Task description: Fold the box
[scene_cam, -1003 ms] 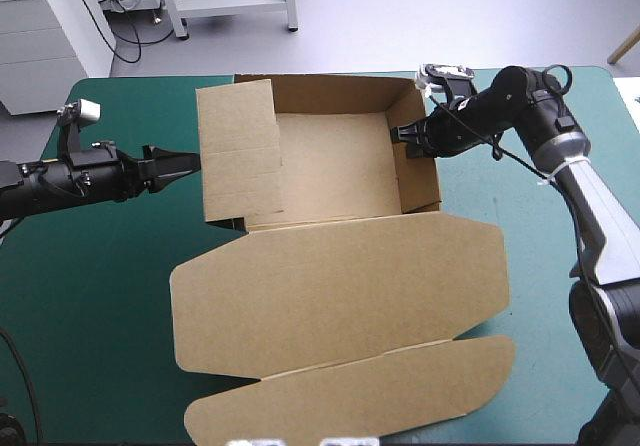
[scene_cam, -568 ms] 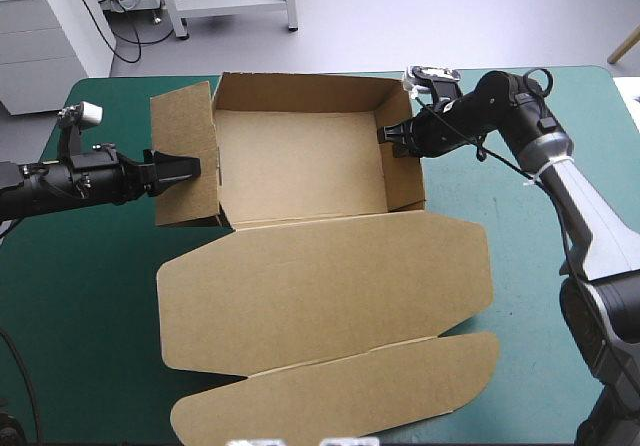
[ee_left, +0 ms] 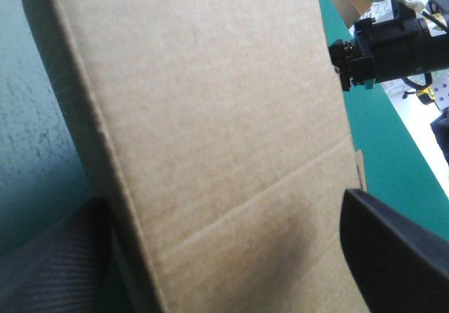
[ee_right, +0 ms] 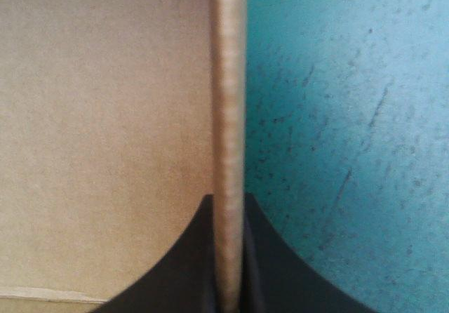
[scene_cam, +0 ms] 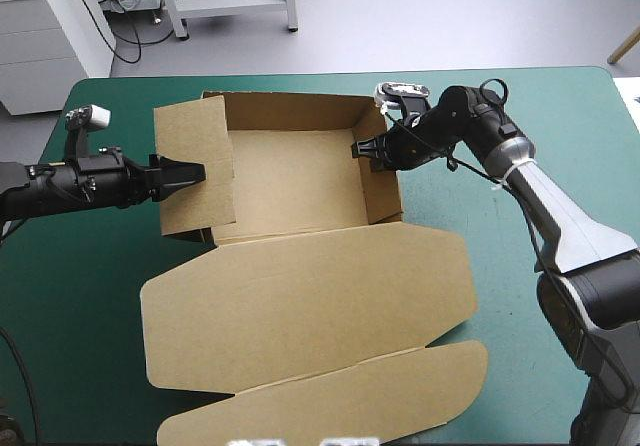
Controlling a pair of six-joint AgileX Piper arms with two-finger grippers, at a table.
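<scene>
The brown box [scene_cam: 290, 176] stands as an open tray with its walls up. Its lid [scene_cam: 300, 306] lies flat toward the table's front edge. My left gripper [scene_cam: 192, 174] is open at the left side flap [scene_cam: 195, 166], which leans partly over the inside. In the left wrist view that flap [ee_left: 210, 116] fills the space between the spread fingers of the gripper [ee_left: 221, 208]. My right gripper [scene_cam: 362, 153] is shut on the top edge of the right wall [scene_cam: 380, 181]. The right wrist view shows the wall's edge [ee_right: 228, 81] pinched between the fingers of the gripper [ee_right: 228, 208].
The lid's tuck flap [scene_cam: 330, 406] reaches nearly to the table's front edge. Bare teal-green cover [scene_cam: 500, 266] shows to the right of the box and at the front left [scene_cam: 70, 316]. The right gripper [ee_left: 344, 64] appears beyond the flap in the left wrist view.
The whole box has slid left, with my right gripper moving left on its wall. The left flap, earlier swung outward, has come back partly over the inside. The left arm has barely shifted.
</scene>
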